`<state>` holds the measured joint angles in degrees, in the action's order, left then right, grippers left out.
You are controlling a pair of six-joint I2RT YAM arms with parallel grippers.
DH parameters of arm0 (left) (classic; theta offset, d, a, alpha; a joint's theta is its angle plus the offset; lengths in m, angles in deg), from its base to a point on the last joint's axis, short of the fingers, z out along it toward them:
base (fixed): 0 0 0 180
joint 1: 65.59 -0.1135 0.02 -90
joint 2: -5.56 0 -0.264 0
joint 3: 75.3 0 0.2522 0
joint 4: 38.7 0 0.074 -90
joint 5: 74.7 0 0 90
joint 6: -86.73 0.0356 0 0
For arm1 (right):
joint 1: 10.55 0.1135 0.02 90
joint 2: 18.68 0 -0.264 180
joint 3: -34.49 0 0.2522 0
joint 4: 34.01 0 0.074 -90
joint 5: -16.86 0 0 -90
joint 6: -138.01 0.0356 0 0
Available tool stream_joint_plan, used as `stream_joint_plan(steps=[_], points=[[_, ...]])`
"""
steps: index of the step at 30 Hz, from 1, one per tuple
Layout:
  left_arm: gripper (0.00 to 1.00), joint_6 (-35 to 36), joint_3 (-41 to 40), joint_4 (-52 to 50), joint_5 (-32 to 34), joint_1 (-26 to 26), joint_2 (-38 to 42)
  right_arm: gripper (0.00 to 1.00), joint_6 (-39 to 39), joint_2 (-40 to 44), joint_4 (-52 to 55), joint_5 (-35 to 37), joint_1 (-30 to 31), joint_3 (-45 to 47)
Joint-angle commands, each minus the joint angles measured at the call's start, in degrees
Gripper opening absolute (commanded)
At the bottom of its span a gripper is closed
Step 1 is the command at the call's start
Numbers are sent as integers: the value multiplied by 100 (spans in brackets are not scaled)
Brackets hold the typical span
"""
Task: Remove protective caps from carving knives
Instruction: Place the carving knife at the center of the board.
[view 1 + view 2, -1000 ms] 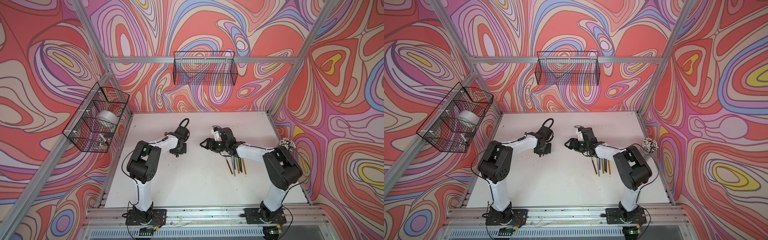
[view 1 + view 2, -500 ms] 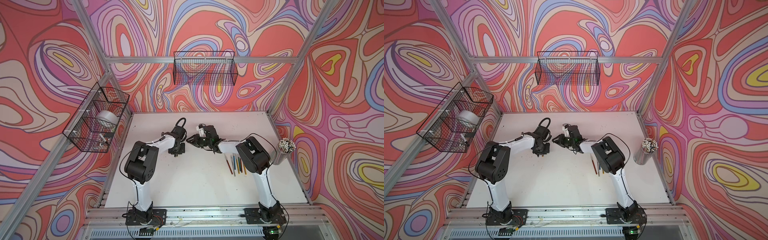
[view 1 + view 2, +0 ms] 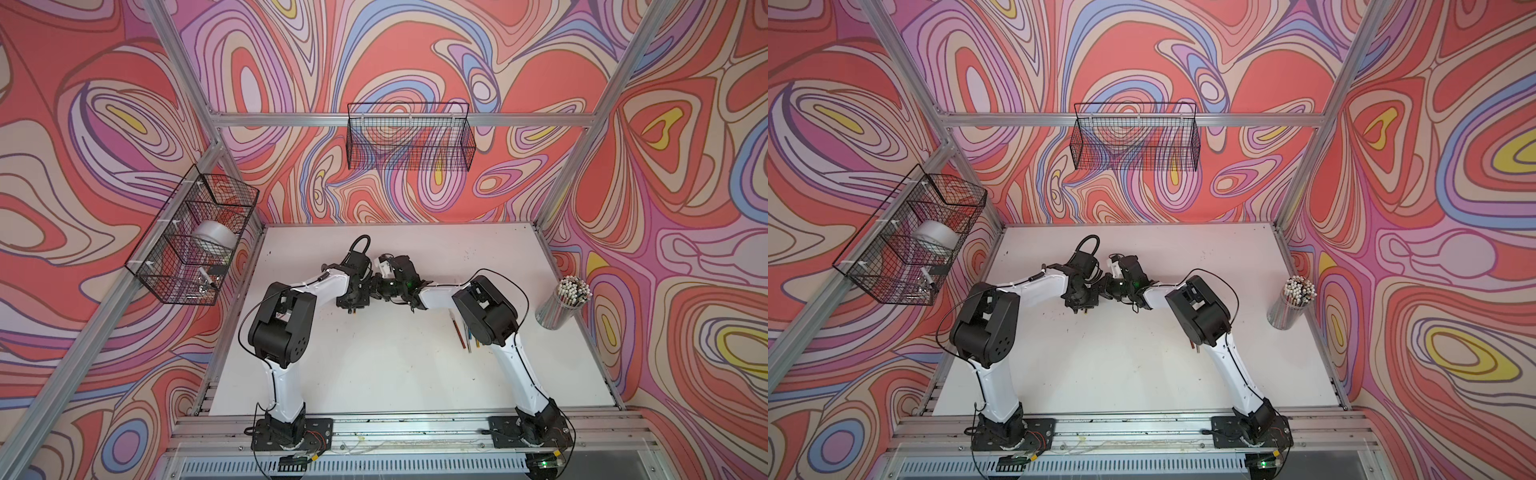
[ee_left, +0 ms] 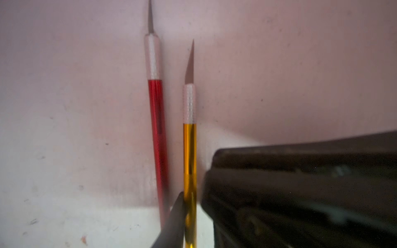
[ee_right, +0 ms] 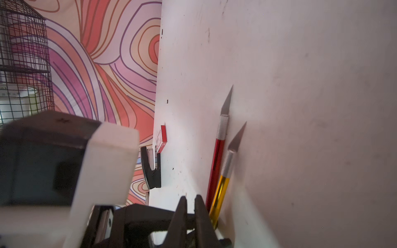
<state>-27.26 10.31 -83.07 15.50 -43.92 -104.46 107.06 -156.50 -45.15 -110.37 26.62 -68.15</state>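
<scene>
In the left wrist view my left gripper point(image 4: 190, 204) is shut on the gold handle of a carving knife point(image 4: 190, 150) whose silver blade is bare. A red carving knife point(image 4: 158, 133), also bare-bladed, runs right beside it; I cannot tell whether it is gripped too. My right gripper point(image 5: 190, 200) has its fingers point(image 5: 202, 212) almost together with nothing visible between them, just beside both handles. In both top views the grippers point(image 3: 353, 297) point(image 3: 376, 286) meet at mid-table. Several more knives point(image 3: 465, 332) lie under the right arm. No protective caps show.
A metal cup of white-tipped sticks point(image 3: 561, 303) stands at the table's right edge. Wire baskets hang on the left wall point(image 3: 191, 241) and the back wall point(image 3: 409, 137). A black stapler point(image 5: 151, 169) and a small red box point(image 5: 163, 135) sit near the table's edge.
My right arm swung left from above the knife pile to meet the left gripper, and its jaws went from wide apart to nearly together. The left gripper barely moved.
</scene>
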Motion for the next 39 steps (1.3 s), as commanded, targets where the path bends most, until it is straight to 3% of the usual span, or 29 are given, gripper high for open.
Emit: stream_joint_plan(steps=[1,28,39], points=[[25,89,57,-38,-51,-27,90,10,27,-274,-44,-164,67,-224],[26,136,167,-33,-57,-30,121,8,-572,-665,1347,146,120,-966],[27,57,-77,-94,-106,-8,936,9,-968,-254,1147,-100,106,-1018]])
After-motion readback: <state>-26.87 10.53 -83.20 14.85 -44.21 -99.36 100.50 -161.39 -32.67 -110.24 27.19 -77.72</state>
